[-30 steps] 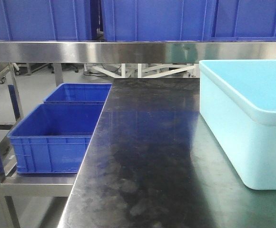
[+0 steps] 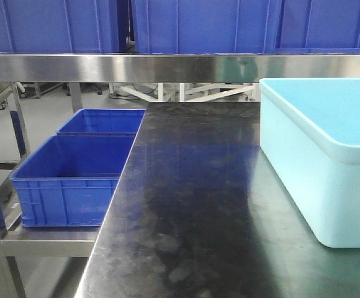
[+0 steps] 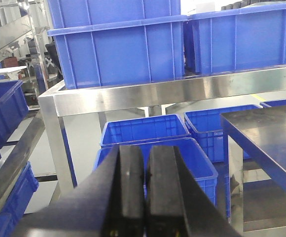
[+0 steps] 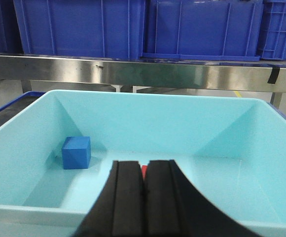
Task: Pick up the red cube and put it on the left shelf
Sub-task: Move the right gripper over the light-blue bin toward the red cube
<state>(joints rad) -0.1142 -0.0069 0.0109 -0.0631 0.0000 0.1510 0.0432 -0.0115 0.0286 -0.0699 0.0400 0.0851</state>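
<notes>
1. Fingers (image 4: 128,197) of the right gripper (image 4: 144,180) are pressed together with nothing between them. They hover over the near wall of the pale blue tub (image 4: 29,143).
2. Just past the fingertips a thin sliver of red shows. I take it for the red cube (image 4: 144,171), lying on the tub floor and almost wholly hidden by the fingers. A blue cube (image 4: 76,152) sits well apart from it, toward the tub's far-left corner.
3. The left gripper (image 3: 145,153) is likewise closed tight and empty. It faces the left shelf (image 3: 182,91), whose steel front rail carries blue crates (image 3: 118,49), with more crates on the tier below.
4. In the front view the tub stands on the dark-topped table (image 2: 186,205) beside the shelf, and neither arm shows there.
5. Judged from this, the task is barely begun: the cube is not gripped and no cube shows on the shelf. What is left is nearly everything: spread the right jaws, come down around the cube, close, lift it clear of the tub wall, carry it to the shelf and let go.
</notes>
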